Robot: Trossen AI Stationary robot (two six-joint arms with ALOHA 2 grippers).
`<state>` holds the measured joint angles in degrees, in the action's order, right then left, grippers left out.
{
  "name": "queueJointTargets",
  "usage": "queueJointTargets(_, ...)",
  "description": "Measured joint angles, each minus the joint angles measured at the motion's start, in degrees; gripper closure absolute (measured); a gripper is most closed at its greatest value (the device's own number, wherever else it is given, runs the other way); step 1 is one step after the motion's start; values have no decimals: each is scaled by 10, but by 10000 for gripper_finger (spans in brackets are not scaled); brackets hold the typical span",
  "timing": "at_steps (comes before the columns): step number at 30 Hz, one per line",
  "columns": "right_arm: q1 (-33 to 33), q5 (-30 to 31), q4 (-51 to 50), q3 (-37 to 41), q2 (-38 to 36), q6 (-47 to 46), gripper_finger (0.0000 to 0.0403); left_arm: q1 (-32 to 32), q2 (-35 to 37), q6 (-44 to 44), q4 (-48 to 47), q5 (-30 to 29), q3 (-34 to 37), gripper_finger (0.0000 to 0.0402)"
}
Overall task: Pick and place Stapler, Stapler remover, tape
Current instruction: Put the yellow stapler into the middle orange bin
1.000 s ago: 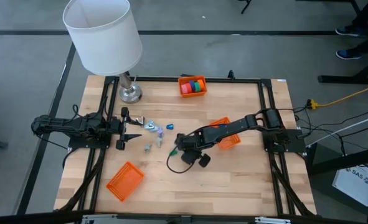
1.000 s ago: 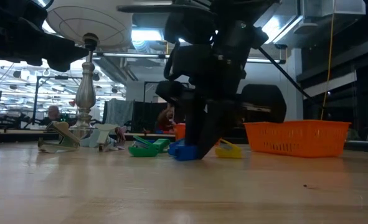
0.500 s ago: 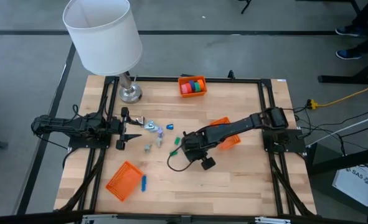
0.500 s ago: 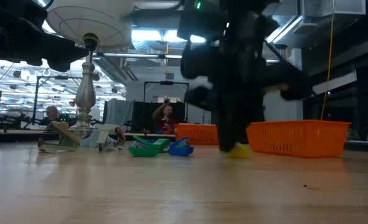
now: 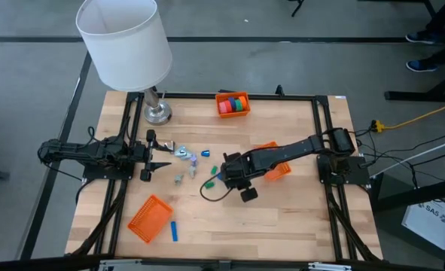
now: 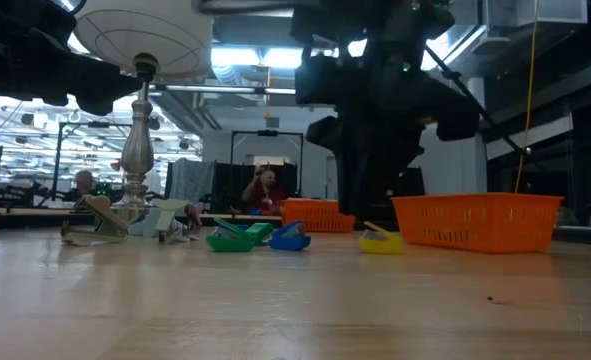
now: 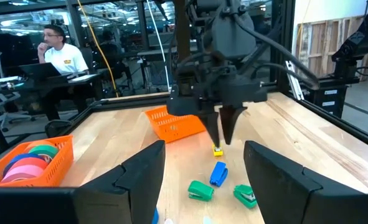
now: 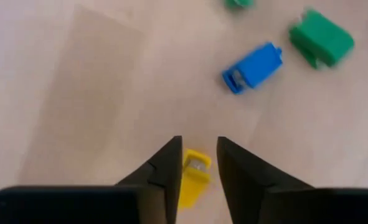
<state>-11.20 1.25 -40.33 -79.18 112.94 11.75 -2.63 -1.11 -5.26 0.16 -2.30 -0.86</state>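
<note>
behind the wooden table (image 5: 297,218) the low view and the left wrist view look into a big workshop with ceiling lights, where a person (image 7: 62,53) sits at a desk; the high view shows only the floor of this room and a person's feet.

the tape rolls (image 5: 234,103), small and chunky in red, pink, green and orange, lie in an orange basket (image 5: 220,97) at the far edge of the table, near the base of a white-shaded lamp (image 5: 124,41). in the left wrist view they show as flat coloured rings (image 7: 31,163) inside the basket. small staplers lie in the middle of the table: a blue one (image 8: 252,67), two green ones (image 8: 320,37) and a yellow one (image 8: 193,174). one more blue piece (image 5: 173,231) lies just beside a second orange basket (image 5: 150,218) at the near side; only the high view shows it.

the right pincer (image 8: 196,168) hangs over the yellow stapler, fingers a narrow gap apart with the stapler seen between the tips, and it holds nothing. the low view shows the yellow stapler (image 6: 380,240) lying on the table beside a third orange basket (image 6: 475,220). the left pincer (image 5: 156,156) waits at the left side, its fingers wide apart and empty.

no readable writing shows on the task's things.
</note>
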Motion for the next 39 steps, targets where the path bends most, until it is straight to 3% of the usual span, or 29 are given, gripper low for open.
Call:
queueJointTargets(11, 0, 13, -29, 20, -3, -107, 211, 0, 0, 0, 0, 0, 0, 185)
queueJointTargets(21, 1, 22, 48, 67, -3, -132, 204, 0, 0, 0, 0, 0, 0, 185)
queueJointTargets(26, 1, 22, 68, 73, -3, -132, 239, 0, 0, 0, 0, 0, 0, 186)
queueJointTargets(33, 1, 22, 67, 73, -5, -128, 336, 0, 0, 0, 0, 0, 0, 185)
queueJointTargets(39, -1, 22, 112, 128, -76, -115, 340, 0, 0, 0, 0, 0, 0, 187)
